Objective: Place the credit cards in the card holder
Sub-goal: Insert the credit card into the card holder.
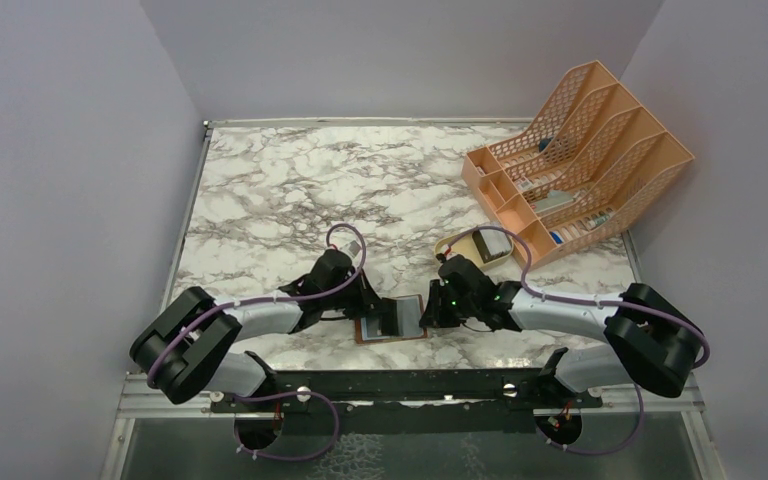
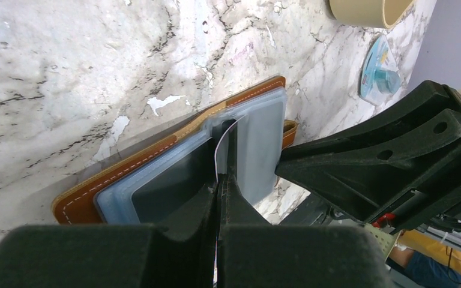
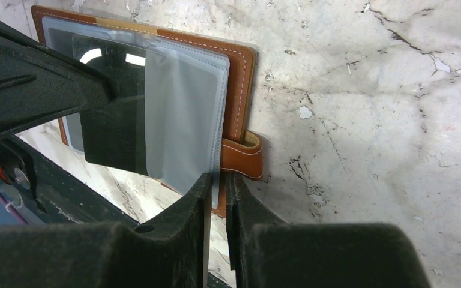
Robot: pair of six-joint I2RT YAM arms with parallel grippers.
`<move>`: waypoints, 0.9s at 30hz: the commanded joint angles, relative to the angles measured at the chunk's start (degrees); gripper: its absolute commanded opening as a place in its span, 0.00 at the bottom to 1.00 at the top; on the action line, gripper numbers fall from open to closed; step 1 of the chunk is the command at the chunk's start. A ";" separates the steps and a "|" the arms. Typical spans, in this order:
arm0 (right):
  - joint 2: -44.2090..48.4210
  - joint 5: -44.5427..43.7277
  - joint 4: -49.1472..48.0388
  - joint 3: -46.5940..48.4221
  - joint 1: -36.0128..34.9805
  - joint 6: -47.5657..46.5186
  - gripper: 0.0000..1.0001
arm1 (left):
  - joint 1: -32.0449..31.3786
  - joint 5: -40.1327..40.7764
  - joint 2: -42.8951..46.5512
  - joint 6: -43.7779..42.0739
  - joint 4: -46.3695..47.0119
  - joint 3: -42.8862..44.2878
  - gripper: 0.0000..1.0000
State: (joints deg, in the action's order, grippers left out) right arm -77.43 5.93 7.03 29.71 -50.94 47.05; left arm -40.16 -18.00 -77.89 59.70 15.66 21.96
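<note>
The card holder point(image 1: 392, 320) lies open near the table's front edge, its brown leather cover point(image 2: 126, 171) flat and greyish clear sleeves point(image 3: 183, 120) lifted. My left gripper point(image 2: 223, 165) is shut on a thin pale credit card point(image 2: 217, 153), seen edge-on at the mouth of a sleeve. A dark face shows through the sleeve point(image 2: 156, 189) beside it. My right gripper point(image 3: 218, 180) is slightly open around the free edge of a clear sleeve, just left of the snap tab point(image 3: 243, 157). In the top view the two grippers point(image 1: 368, 308) point(image 1: 428, 312) meet over the holder.
A tan oval tray point(image 1: 475, 245) sits just behind the right gripper. A big orange mesh file rack point(image 1: 580, 160) stands at the back right. A blue-and-clear packet point(image 2: 379, 72) lies near the tray. The metal rail with the arm bases point(image 1: 410, 385) runs close in front.
</note>
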 commanded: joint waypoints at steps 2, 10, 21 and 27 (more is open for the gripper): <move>-0.15 1.79 0.63 -1.83 -0.83 1.23 0.14 | -2.57 4.55 0.26 0.11 -1.34 -1.40 0.00; 1.05 1.76 0.81 -2.19 -0.81 1.90 0.14 | -3.34 5.86 2.80 0.08 -4.65 -0.31 0.30; 1.05 3.06 -0.48 -2.38 -0.83 1.86 0.10 | -3.90 4.77 5.77 -0.05 -7.24 0.46 0.50; 0.27 4.50 -2.69 -2.98 -0.90 2.19 0.09 | -5.39 5.38 4.42 0.59 -6.21 0.58 0.51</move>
State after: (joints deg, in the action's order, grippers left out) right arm -76.34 8.43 6.00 27.92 -51.33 48.82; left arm -44.25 -14.04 -72.75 60.34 11.07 21.82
